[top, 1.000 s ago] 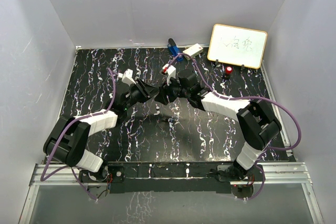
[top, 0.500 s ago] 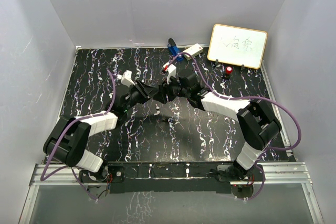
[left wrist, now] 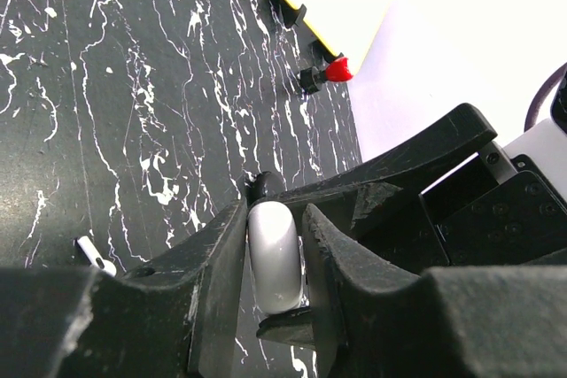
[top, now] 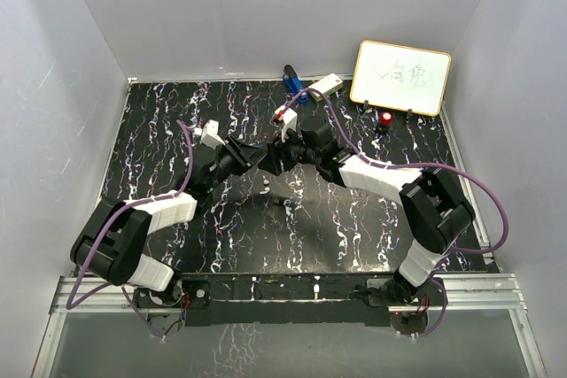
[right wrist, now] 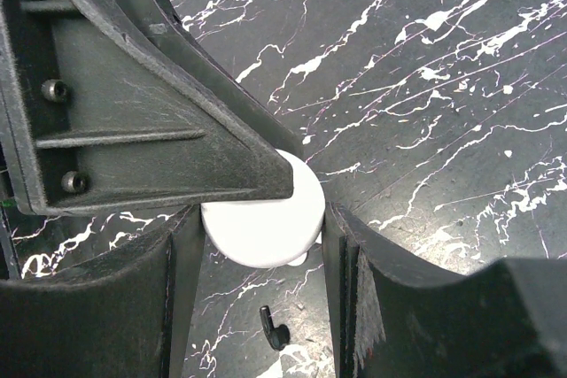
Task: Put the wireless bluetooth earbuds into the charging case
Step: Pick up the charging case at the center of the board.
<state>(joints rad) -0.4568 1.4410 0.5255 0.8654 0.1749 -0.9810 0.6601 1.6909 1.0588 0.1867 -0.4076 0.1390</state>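
Note:
The charging case point(right wrist: 266, 229) is a round white puck held above the table where both arms meet. My right gripper point(right wrist: 261, 219) is shut on its rim, one finger at each side. My left gripper point(left wrist: 273, 215) is shut across its two flat faces; in the left wrist view the case point(left wrist: 275, 263) shows edge-on between those fingers. In the top view the left gripper point(top: 262, 158) and right gripper point(top: 277, 158) touch tip to tip and hide the case. A dark earbud point(right wrist: 275, 330) lies on the table under the case. A small white earbud point(left wrist: 93, 256) lies further off.
A whiteboard point(top: 400, 77) stands at the back right with a red-topped black knob point(top: 386, 119) in front of it. A blue object point(top: 291, 84) and a cream box point(top: 325, 86) sit at the back middle. White walls close in the black marbled table point(top: 159, 130).
The left gripper's jaws have narrowed onto the case's flat faces, and the left wrist has shifted slightly. The right arm has not moved.

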